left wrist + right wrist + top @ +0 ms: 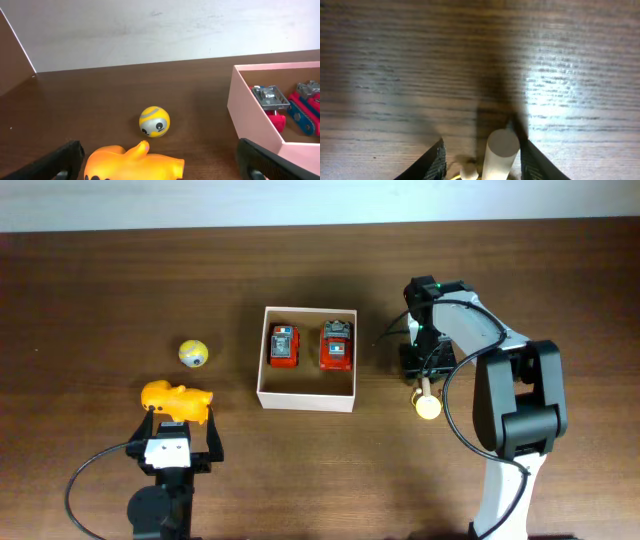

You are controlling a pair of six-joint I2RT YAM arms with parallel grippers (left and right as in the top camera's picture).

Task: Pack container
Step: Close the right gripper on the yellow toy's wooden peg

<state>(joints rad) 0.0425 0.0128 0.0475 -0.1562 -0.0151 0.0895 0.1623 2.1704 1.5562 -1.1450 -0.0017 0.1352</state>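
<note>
- Left gripper (162,162): fingers spread wide, holding nothing. Orange toy (132,162) lies between the tips, and the yellow ball (154,121) is just ahead of them.
- Container (306,400): ahead and to the right of the left fingers, left of the right ones. Two red cars (284,346) are inside.
- Right gripper (481,147): fingers partly closed with a pale peg (501,150) between them, touching one finger. They do not grip it.

The container (305,401) is seen as a square box with thin white walls and a tan floor. It is set flat on the brown tabletop (100,280), near the middle, its top open. 2 small red toy cars (284,346) are laid side by side inside it.
</note>
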